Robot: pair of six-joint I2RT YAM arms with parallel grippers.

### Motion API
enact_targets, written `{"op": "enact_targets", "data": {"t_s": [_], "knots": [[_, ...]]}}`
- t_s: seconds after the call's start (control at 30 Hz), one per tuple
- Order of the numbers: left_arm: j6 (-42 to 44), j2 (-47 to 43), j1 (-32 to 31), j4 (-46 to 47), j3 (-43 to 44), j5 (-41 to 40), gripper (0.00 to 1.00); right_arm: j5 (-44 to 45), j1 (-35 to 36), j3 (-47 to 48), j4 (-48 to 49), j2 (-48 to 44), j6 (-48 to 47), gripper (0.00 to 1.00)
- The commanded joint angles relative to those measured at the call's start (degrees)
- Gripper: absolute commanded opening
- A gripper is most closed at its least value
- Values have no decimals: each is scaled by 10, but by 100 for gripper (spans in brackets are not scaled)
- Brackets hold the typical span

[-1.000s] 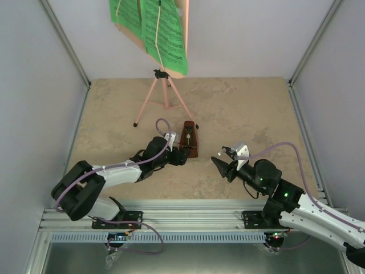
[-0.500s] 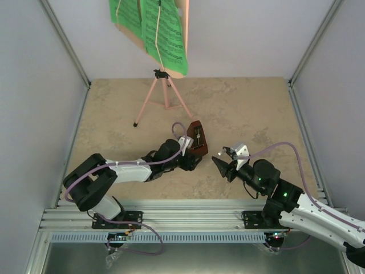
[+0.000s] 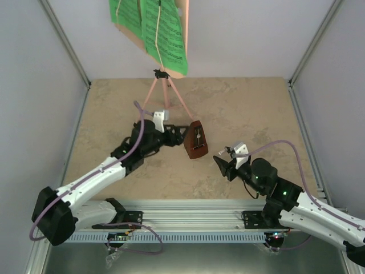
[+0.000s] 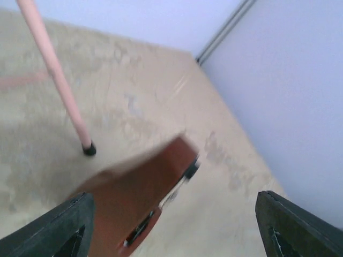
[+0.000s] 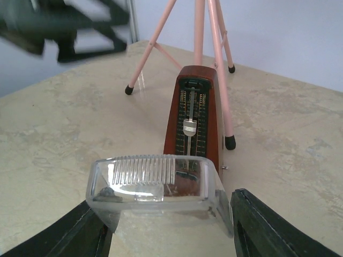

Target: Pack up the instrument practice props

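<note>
Fingers of the left gripper [image 3: 181,136] stand wide apart and grip nothing. Just ahead of their tips is the small brown wooden pyramid metronome [image 3: 195,142]. In the blurred left wrist view it sits close to the left-hand finger, and I cannot tell if they touch. The metronome stands upright on the beige stone-patterned table [image 3: 256,108], with its pendulum face turned toward the right gripper [image 3: 222,158]. Beyond the left gripper, farther from it, stands the pink music stand with tripod legs [image 3: 166,94], and one of its black feet is near the metronome. Green sheet-music pages [image 3: 165,40] rest on its desk, high above both grippers. The right gripper holds a clear plastic cover; the metronome is straight ahead of it, near but apart.
</note>
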Motion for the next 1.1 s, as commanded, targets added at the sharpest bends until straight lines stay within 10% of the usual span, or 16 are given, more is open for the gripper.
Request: {"op": "enact_targets", "data": {"t_s": [0.0, 0.2, 0.47, 1.07], "knots": [[33, -11, 28, -139, 106, 50, 85, 11, 3, 22, 23, 25, 15, 51], [80, 62, 36, -195, 223, 148, 86, 28, 3, 27, 105, 97, 59, 51], [208, 128, 36, -194, 236, -3, 86, 61, 4, 55, 204, 236, 84, 48], [233, 147, 37, -199, 218, -25, 85, 141, 4, 59, 381, 385, 87, 48]]}}
